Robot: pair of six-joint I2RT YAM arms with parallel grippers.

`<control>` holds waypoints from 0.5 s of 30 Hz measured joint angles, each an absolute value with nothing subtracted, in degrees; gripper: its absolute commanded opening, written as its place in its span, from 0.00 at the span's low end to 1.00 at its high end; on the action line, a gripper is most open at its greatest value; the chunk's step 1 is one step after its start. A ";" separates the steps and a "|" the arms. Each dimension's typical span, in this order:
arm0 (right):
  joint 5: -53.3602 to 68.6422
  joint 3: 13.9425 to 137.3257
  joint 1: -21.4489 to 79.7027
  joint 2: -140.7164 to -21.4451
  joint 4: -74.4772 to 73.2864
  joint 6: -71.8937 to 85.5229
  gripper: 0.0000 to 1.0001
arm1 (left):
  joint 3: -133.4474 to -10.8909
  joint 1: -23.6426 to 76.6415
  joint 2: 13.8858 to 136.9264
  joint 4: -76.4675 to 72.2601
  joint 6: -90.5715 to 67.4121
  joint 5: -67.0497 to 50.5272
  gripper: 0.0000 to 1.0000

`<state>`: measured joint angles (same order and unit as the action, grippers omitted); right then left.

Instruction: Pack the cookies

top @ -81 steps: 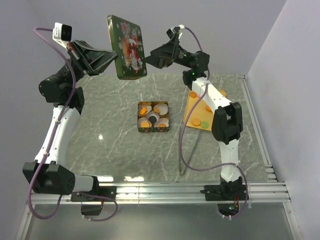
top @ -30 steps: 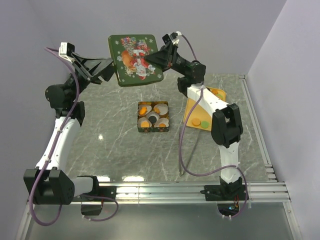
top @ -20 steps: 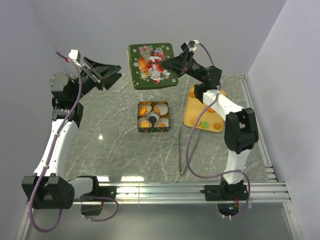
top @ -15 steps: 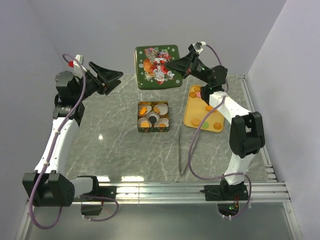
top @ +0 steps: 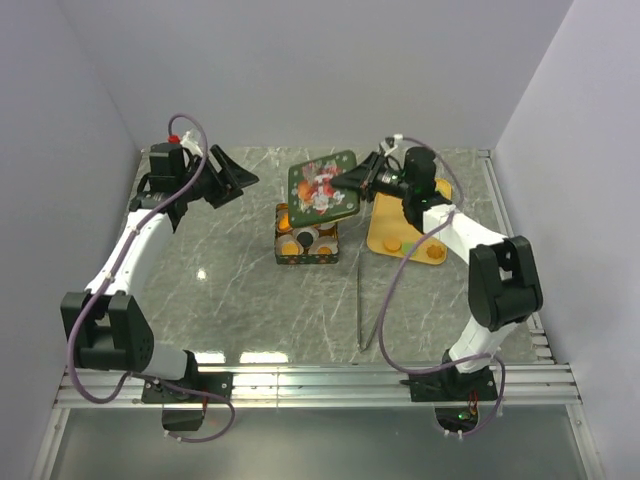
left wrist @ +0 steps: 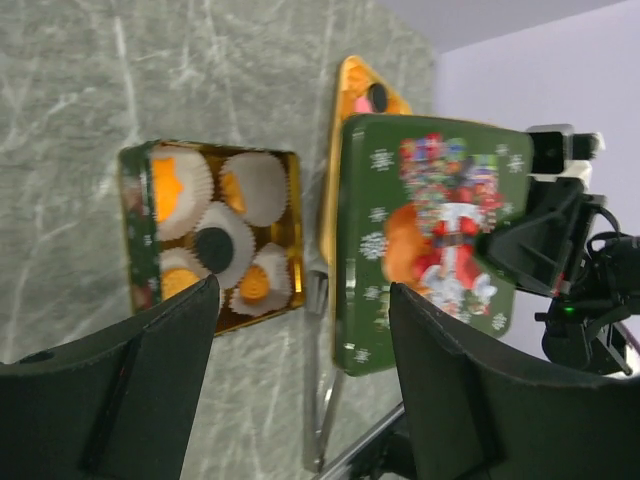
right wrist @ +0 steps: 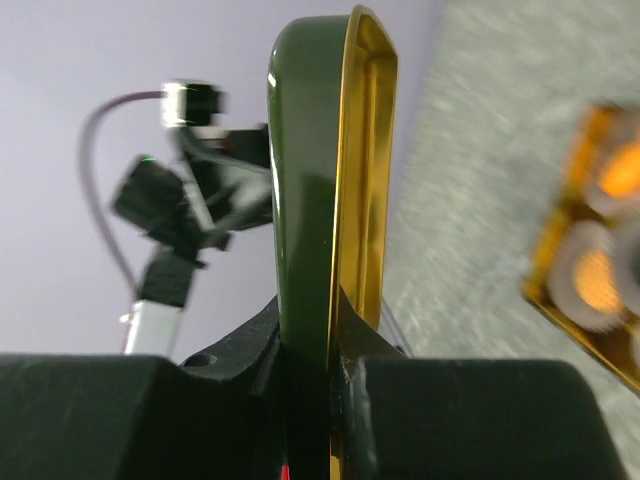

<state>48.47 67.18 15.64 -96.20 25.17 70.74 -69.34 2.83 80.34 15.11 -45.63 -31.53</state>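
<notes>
I am gripping the green lid (top: 322, 188) in my right fingers (right wrist: 150, 420), tilted over the tin (top: 300, 260). My left fingers (left wrist: 100, 400) are hanging open; cookies (left wrist: 255, 283) are lying in the tin and tray (top: 383, 238).

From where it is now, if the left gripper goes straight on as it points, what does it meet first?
Probably the near edge of the green lid, which the right gripper holds beside the open tin. The tin's corner lies close to that line too; depth is unclear.
</notes>
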 measured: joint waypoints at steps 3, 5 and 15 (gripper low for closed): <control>47.40 65.39 16.67 -99.61 24.71 70.37 0.00 | -69.08 2.83 82.43 15.57 -42.37 -31.51 0.74; 46.76 65.47 17.80 -102.39 25.32 70.41 0.00 | -68.27 2.83 83.44 15.55 -40.38 -31.57 0.74; 45.69 70.70 22.00 -112.68 28.49 72.95 0.00 | -64.62 2.83 93.82 13.06 -34.54 -33.43 0.70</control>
<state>45.69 70.70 22.00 -112.68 28.49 72.95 -64.62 2.83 93.82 13.06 -34.54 -33.43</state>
